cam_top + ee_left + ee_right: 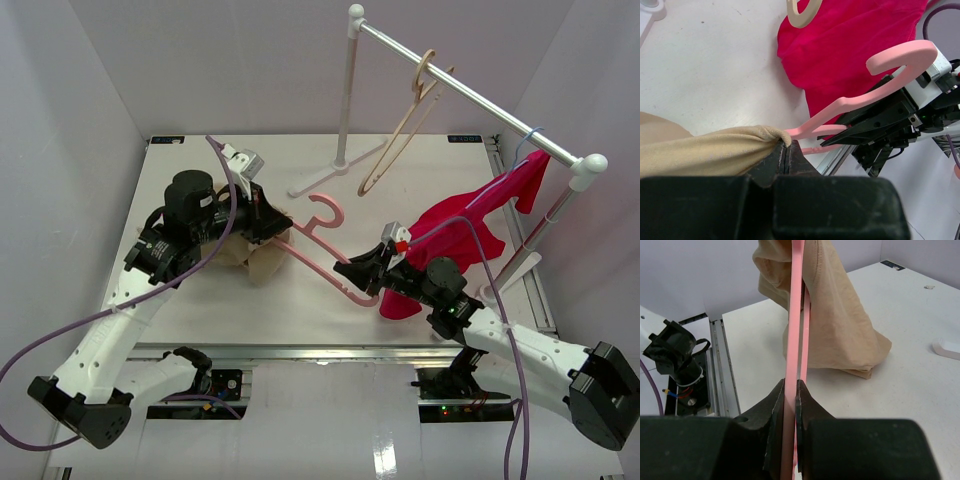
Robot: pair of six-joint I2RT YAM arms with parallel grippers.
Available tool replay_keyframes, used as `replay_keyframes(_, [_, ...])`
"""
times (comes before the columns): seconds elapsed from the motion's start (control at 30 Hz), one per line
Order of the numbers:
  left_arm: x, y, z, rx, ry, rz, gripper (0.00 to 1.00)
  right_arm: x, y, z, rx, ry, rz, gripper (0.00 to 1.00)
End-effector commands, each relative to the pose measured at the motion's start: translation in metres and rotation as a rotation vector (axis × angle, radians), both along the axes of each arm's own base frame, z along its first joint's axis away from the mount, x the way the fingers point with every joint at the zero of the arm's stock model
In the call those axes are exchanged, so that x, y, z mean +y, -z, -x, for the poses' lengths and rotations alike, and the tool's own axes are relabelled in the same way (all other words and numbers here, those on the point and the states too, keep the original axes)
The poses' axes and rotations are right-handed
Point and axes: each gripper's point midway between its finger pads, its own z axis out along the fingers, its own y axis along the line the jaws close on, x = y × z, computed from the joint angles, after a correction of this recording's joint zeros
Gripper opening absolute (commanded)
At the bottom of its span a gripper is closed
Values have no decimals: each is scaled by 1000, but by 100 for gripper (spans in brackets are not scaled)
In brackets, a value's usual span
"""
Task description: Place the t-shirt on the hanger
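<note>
Right gripper, under my remote control, is pinching hanger frame; left gripper is clamping t-shirt edge, touching hanger's end.

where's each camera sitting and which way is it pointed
Top external: above and behind the arm bases, looking down across the table toward the garment rack; both arms show.
Left wrist: on the left arm, looking past the left gripper, shut on the t-shirt, toward the right gripper and a red garment.
Right wrist: on the right arm, looking along the hanger that the right gripper clamps, toward the t-shirt.
Shared: both wrist views show the hanger and t-shirt.
</note>
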Motion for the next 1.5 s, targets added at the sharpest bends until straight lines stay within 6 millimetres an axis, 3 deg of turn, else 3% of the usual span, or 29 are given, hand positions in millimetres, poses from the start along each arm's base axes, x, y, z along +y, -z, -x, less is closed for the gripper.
replay_keyframes(0.0, [2, -3, 11, 7, 23, -12, 5, -6, -68, -2, -166, 37, -239, 8])
replay_keyframes(0.07, [11, -2, 6, 3, -34, -43, 27, -12, -72, 0, -189, 48, -263, 8])
replay_keyframes(0.2, [40, 1, 0, -2, -173, -153, 59, -25, -78, 7, -234, 70, -306, 8])
replay_keyframes(0.33, [70, -27, -2, -95, -299, -203, 60, -41, -75, 14, -261, 102, -340, 8])
replay_keyframes(0.47, [79, -63, 5, -267, -289, -202, 60, -50, -71, 23, -279, 99, -351, 8])
replay_keyframes(0.73, [90, -95, -3, -618, -188, -415, 53, -54, -63, 38, -304, 49, -358, 8])
replay_keyframes(0.9, [66, -118, -16, -791, -33, -478, 54, -49, -54, 40, -287, 18, -351, 8])
replay_keyframes(0.97, [48, -119, -8, -840, 90, -450, 55, -47, -54, 42, -285, 2, -353, 8])
replay_keyframes(1.07, [35, -104, -8, -852, 212, -480, 55, -45, -50, 44, -286, -17, -340, 8])
replay_keyframes(1.17, [19, -86, 7, -844, 400, -464, 54, -43, -44, 46, -293, -26, -309, 8])
replay_keyframes(1.23, [13, -87, 22, -824, 494, -434, 54, -41, -44, 46, -294, -35, -292, 8])
replay_keyframes(1.33, [10, -107, 35, -845, 521, -384, 54, -41, -43, 46, -299, -35, -282, 8])
replay_keyframes(1.47, [10, -111, 37, -848, 526, -391, 54, -40, -38, 44, -285, -30, -263, 8])
